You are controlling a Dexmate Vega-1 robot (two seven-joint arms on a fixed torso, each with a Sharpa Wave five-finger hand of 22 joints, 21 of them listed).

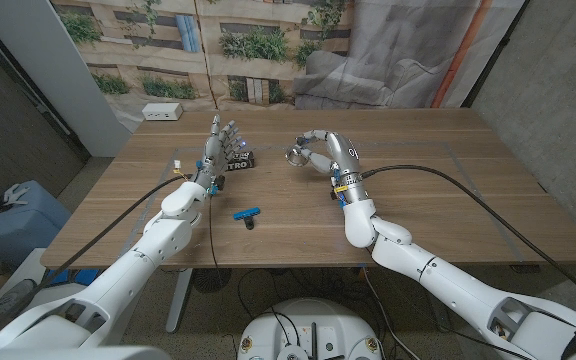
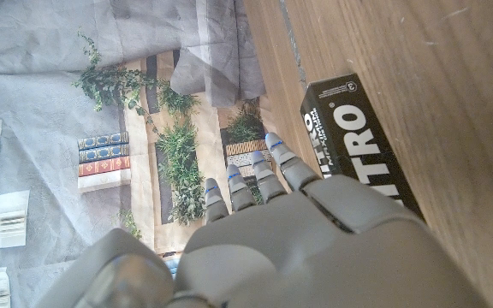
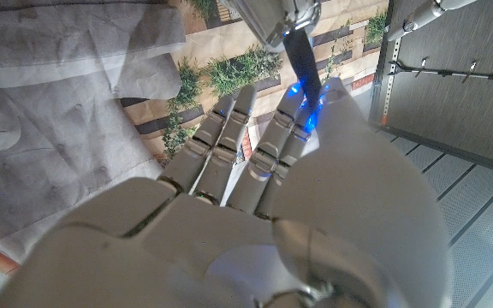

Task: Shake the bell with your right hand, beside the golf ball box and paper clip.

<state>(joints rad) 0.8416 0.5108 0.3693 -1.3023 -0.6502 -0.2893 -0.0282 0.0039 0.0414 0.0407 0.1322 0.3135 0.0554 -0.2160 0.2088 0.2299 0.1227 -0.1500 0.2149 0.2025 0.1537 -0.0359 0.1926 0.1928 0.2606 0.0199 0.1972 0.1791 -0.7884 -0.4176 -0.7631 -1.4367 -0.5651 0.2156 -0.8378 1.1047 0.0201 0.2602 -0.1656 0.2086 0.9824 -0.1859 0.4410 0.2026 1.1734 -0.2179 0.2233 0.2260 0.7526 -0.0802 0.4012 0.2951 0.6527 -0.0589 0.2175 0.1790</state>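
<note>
Right robot hand (image 1: 326,152) holds bell (image 1: 295,154) by handle, lifted off tabletop (image 1: 448,190), right of box (image 1: 236,158). Clip (image 1: 246,213) nearer. Left robot hand (image 1: 218,143) fingers spread, empty, beside box. Step: shaking. Next: likely wrist flicks, grip firm.

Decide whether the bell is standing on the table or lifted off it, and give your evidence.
Lifted. The right hand holds the bell by its dark handle between the fingers, tipped sideways above the table.
</note>
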